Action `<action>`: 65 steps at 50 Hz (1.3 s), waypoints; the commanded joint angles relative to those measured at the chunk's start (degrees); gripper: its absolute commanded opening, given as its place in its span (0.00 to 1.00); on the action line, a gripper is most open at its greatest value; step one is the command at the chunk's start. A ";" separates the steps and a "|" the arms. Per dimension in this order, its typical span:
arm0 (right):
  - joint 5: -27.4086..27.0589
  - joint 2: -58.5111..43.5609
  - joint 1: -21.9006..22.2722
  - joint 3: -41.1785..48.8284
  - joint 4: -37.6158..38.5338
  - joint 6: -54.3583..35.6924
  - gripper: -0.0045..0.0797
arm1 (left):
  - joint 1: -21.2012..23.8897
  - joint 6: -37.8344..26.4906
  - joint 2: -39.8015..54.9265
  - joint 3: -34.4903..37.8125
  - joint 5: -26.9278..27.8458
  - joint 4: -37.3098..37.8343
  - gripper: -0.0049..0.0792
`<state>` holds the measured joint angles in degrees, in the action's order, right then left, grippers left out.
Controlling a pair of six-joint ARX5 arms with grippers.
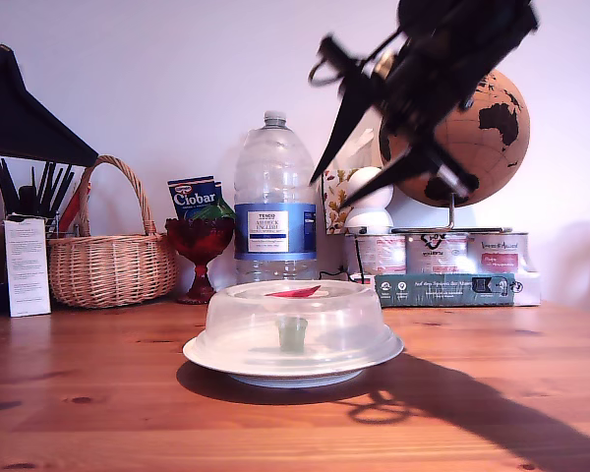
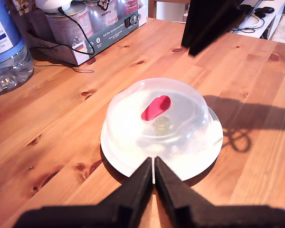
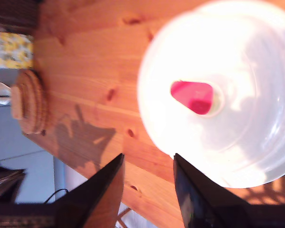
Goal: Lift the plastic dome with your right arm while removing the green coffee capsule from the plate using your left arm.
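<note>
- Dome point(image 1: 293, 320) sits over the plate point(image 1: 275, 375) at the middle of the worktop point(image 1: 98, 393); its flared rim rests on the plate all round.
- Red tab point(image 1: 295, 291) lies flat on the dome's crown, untouched.
- Capsule point(image 1: 293, 334) stands upright under the dome, near the plate's centre; seen through the plastic as a dim green shape. From above it shows only as a faint blur below the tab.
- My first hand point(image 2: 154, 166): fingers pressed together, tips meeting, holding nothing. It hangs above the worktop just outside the plate's rim, pointing toward the dome. It shows at the exterior view's upper-left edge, partly cut off.
- My second hand point(image 3: 147, 161): fingers spread with a clear gap, holding nothing. It looks down from above; the dome and tab lie just beyond its tips, no contact.
- Exterior view: a black arm point(image 1: 442, 59) hangs high at the upper right, motion-blurred, with two pointed fingers point(image 1: 339, 128) splayed, well above the dome. The spread matches my second hand.
- Behind the dome: a water bottle point(image 1: 274, 202), a red goblet point(image 1: 201, 254), a wicker basket point(image 1: 111, 261) toward the exterior view's left, a globe point(image 1: 482, 138) and tins point(image 1: 438, 254) toward its right.
</note>
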<state>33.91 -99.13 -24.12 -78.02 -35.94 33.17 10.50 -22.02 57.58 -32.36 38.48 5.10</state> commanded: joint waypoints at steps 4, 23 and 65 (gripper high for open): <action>-0.57 -1.44 -0.39 -2.47 0.72 1.38 0.40 | 0.26 -1.07 0.61 -1.36 0.07 -0.57 0.04; -6.34 -4.28 -2.14 -3.45 0.96 3.06 0.40 | 2.01 -2.03 2.12 -1.44 0.04 -1.18 0.04; -11.72 -7.56 -3.23 -5.18 -0.55 -4.85 0.40 | 5.05 -2.08 19.98 -18.36 4.52 3.72 0.04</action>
<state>22.76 -105.12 -27.73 -81.56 -35.88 32.16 15.40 -23.59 76.12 -50.43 42.33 7.73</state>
